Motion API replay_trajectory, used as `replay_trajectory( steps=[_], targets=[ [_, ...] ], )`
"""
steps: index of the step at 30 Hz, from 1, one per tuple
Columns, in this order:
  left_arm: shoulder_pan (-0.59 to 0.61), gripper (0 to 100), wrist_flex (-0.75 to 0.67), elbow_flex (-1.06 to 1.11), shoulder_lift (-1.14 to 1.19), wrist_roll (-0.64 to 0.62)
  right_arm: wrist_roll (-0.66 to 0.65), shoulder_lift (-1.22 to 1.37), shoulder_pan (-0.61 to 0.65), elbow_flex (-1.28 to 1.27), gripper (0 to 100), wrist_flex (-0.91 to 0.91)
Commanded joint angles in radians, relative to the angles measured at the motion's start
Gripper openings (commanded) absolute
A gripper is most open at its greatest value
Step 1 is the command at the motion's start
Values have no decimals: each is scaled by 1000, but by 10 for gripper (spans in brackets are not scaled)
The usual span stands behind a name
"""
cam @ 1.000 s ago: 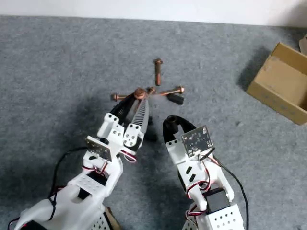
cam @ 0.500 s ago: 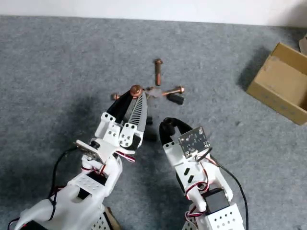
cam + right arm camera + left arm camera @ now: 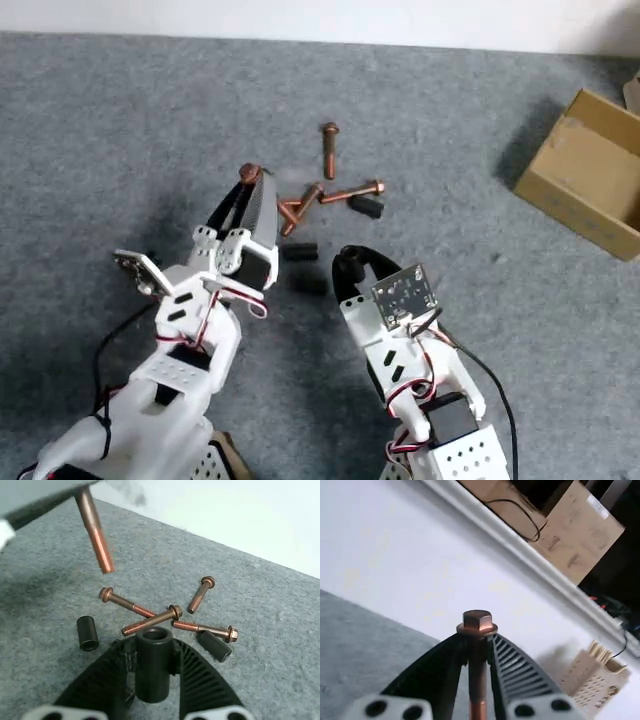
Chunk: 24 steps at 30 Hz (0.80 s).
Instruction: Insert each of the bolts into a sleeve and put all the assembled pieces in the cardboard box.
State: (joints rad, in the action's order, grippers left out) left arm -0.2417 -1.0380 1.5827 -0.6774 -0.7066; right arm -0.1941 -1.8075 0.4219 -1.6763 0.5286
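Cardboard box (image 3: 585,170) is set at the grey worktop's (image 3: 120,120) right edge. Left gripper (image 3: 250,190) is clamped on a bolt (image 3: 478,622), held off the surface tip down. Right gripper (image 3: 152,660) is closed around a sleeve (image 3: 152,672), bore upward. Loose bolts (image 3: 329,150) and sleeves (image 3: 298,251) are scattered mid-worktop. Shank tip should be centred over the bore before it is lowered.

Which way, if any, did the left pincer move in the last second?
Yes: the left pincer, shut on a bolt, swung away from the cardboard box.
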Motion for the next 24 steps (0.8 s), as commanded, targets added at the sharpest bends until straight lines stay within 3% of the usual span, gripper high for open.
replay_trajectory(
  steps=[1, 8, 17, 24],
  targets=[
    [10, 5, 8, -101, -31, -48, 3, 5, 25, -104, 5, 8],
    [-145, 5, 129, -125, -31, -54, 2, 96, 44, -104, 5, -54],
    [-242, 5, 129, -42, -31, -52, 2, 119, 27, -104, 5, -88],
    [-239, 5, 68, -33, -31, -52, -28, 101, 12, -104, 5, -87]
  ],
)
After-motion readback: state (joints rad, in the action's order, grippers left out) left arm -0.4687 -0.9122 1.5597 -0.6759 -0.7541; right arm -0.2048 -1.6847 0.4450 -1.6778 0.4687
